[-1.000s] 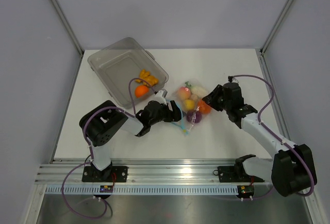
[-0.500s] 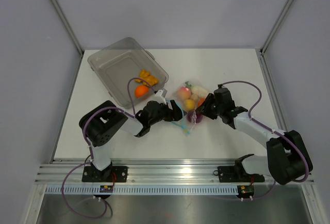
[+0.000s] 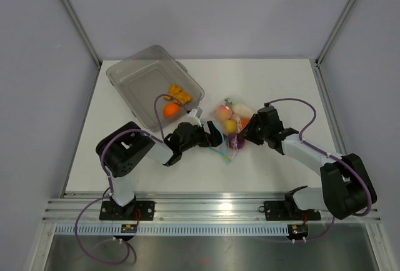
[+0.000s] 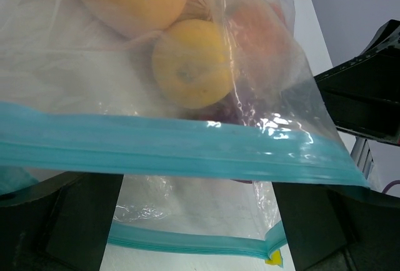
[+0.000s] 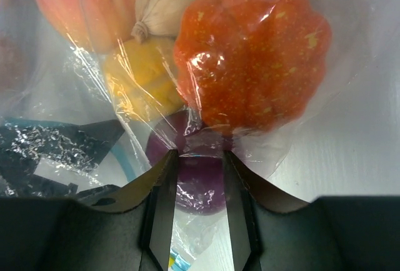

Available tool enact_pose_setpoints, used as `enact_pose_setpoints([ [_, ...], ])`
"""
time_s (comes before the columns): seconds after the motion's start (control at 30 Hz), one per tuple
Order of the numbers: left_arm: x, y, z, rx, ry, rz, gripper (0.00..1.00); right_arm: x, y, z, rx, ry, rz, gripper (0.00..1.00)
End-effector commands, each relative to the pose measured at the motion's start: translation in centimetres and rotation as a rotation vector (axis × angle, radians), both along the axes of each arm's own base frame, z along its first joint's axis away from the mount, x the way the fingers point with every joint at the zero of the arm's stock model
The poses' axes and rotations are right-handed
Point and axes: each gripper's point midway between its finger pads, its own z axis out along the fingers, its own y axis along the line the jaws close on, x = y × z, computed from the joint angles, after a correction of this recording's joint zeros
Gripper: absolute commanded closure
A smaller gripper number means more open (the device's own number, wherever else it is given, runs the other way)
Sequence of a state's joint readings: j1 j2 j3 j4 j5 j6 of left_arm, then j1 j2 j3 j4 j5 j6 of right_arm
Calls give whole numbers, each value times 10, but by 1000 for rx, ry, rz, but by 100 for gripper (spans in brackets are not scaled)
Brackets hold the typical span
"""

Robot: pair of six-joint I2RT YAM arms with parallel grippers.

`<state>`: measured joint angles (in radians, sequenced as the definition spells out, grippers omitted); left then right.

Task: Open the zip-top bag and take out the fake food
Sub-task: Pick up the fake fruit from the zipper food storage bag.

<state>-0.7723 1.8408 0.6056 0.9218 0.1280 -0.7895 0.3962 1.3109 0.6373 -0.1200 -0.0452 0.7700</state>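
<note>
White table (image 3: 281, 83): crinkly zip-top bag (image 4: 187, 152), round fake food (image 5: 250, 52).

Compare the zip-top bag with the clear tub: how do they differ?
The zip-top bag is thin and crinkled, with a blue zip strip; the clear tub is rigid, with none. The bag holds several toys; the tub holds only two orange-yellow pieces. Both are see-through.

- Overhead view: bright, even light from above; the white worktop (image 3: 281, 90) carries only faint, soft shadows.
- Wrist views: white glare glints on the zip-top bag (image 5: 81, 59) film.
- Left wrist view: the fake food (image 4: 190, 65) sits close and looks soft, slightly blurred.
</note>
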Motion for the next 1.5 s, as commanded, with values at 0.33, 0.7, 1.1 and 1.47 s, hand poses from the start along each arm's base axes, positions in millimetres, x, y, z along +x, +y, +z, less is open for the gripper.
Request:
enact_pose_setpoints([
  [0.33,1,-10,25,-62,-59,-30,1,6,29,-11,101,41,55,60],
  [0.7,-8,-12,22,-77,-31,-44,1,10,43,-12,152,36,91,61],
  [1.1,-19,-25,14,-70,35,-83,1,10,55,-14,166,41,119,62],
  [1.47,-15,-26,-3,5,58,-79,7,11,55,-10,170,26,129,69],
])
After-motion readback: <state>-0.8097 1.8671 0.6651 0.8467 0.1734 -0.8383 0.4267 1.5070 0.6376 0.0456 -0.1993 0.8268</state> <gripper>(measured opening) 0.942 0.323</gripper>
